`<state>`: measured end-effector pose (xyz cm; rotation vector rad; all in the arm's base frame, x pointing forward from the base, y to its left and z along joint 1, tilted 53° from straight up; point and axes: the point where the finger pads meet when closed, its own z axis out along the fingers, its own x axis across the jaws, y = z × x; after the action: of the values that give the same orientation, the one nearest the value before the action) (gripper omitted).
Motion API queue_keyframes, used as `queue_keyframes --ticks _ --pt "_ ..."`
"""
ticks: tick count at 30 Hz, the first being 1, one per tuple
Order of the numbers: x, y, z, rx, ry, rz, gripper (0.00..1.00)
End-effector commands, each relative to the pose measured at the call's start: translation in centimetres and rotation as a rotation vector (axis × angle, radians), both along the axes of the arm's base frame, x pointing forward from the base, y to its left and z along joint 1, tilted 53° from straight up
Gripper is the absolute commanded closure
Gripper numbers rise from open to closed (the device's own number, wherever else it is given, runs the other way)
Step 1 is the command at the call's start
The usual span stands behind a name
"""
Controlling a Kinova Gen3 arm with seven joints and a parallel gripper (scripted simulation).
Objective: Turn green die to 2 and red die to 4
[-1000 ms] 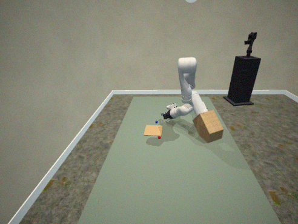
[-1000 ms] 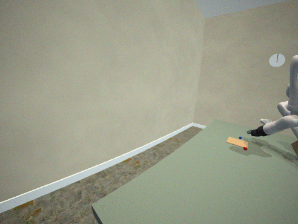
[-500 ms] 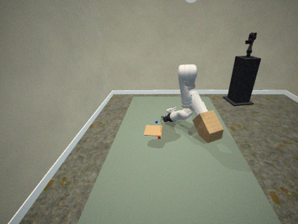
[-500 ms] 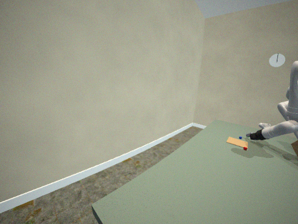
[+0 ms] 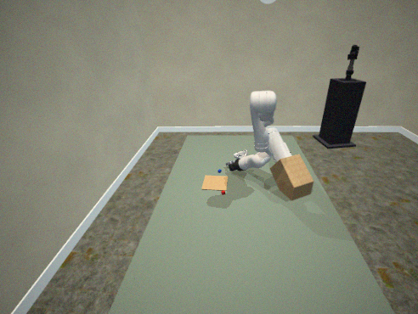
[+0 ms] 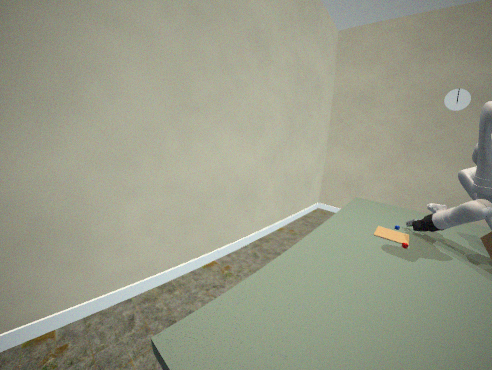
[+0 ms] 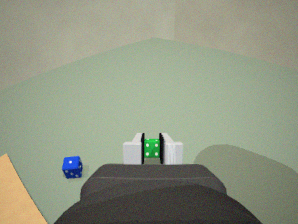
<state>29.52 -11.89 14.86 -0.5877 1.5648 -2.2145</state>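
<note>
My gripper (image 7: pixel 151 143) (image 5: pixel 229 165) (image 6: pixel 411 223) is shut on the green die (image 7: pixel 152 148), which shows between the two pale fingers in the wrist view. It hangs low over the table, just right of the blue die (image 5: pixel 219 171) (image 6: pixel 397 227) (image 7: pixel 72 165). The blue die lies on the table off the mat's far corner. The tan mat (image 5: pixel 214 182) (image 6: pixel 390 234) (image 7: pixel 13 209) lies flat on the table. The red die (image 5: pixel 223 193) (image 6: pixel 405 245) lies on the table at the mat's near corner, off the mat. The green die's white pips show in the wrist view.
A brown cardboard box (image 5: pixel 292 176) stands tilted to the right of the arm. A black pedestal with a small robot arm (image 5: pixel 341 112) stands on the floor at the back right. The green table (image 5: pixel 255 255) runs toward the front.
</note>
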Motion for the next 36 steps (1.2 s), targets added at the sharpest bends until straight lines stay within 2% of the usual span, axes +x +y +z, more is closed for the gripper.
queue_keyframes --ticks 1,36 --pt "0.00 0.03 0.03 0.000 -0.001 0.001 0.66" --pt "0.19 -0.35 -0.30 0.000 -0.001 0.001 0.66"
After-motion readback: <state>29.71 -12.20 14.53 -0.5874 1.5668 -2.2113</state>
